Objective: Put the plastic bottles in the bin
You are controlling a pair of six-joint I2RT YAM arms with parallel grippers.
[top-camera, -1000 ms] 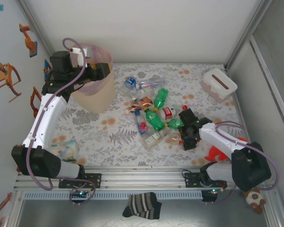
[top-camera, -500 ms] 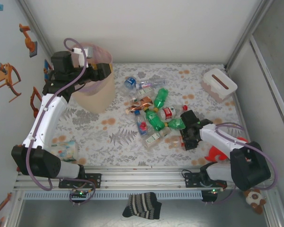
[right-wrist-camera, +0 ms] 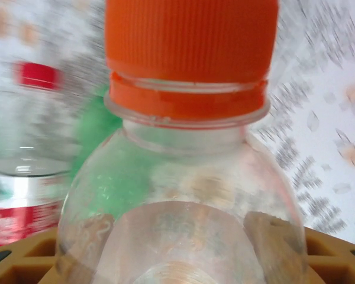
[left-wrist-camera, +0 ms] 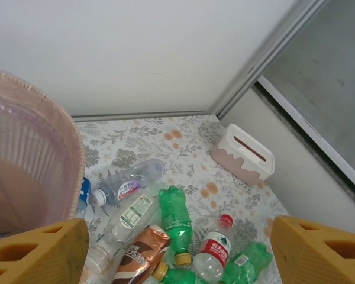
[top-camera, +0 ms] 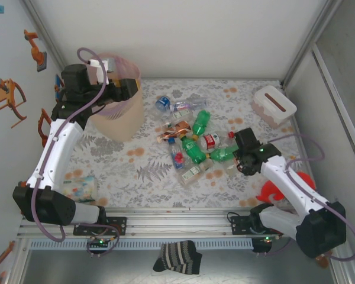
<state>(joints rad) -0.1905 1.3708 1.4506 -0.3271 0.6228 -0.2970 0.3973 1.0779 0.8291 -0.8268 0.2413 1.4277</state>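
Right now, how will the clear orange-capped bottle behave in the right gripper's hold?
The orange-capped bottle looks empty and thin-walled, so probably light and apt to dent under the right gripper. Its smooth round shoulder may slip or twist.

In the left wrist view, the crumpled copper-brown plastic bottle (left-wrist-camera: pixel 143 251) at the bottom centre of the frame carries white capitals along its side that read "NESC", with the rest of the word not legible. Just to its right, low in the frame, the clear plastic bottle with a red cap and red label (left-wrist-camera: pixel 215 253) bears white characters too small to read. Left of centre, the print on the purple-and-blue label of the clear blue-capped bottle (left-wrist-camera: pixel 129 184) cannot be made out, nor can the green print on the clear bottle with a white label (left-wrist-camera: pixel 135 213) just below it.
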